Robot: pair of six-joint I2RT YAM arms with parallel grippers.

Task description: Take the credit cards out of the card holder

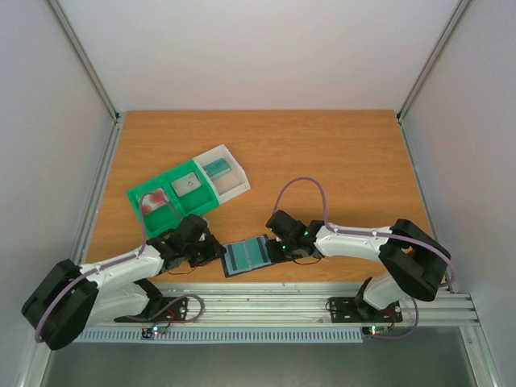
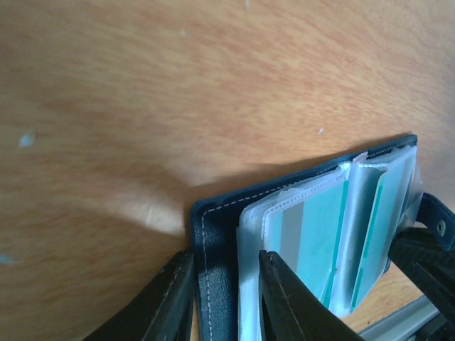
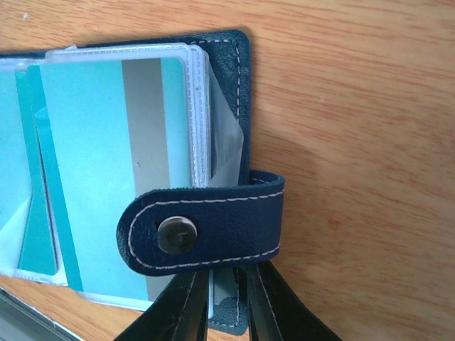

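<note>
The card holder (image 1: 246,256) lies open, with teal credit cards (image 3: 92,142) showing inside. The left gripper (image 2: 226,256) is partly open over one cover edge, and the right gripper (image 3: 226,284) pinches the other, by the clasp.

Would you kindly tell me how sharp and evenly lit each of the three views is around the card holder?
Top external: evenly lit, sharp, soft shadows on the table. Left wrist: card holder crisp, far wood blurred, a bright glare patch beside its corner. Right wrist: tab clasp and stitching sharp, sheen on the plastic sleeves.
</note>
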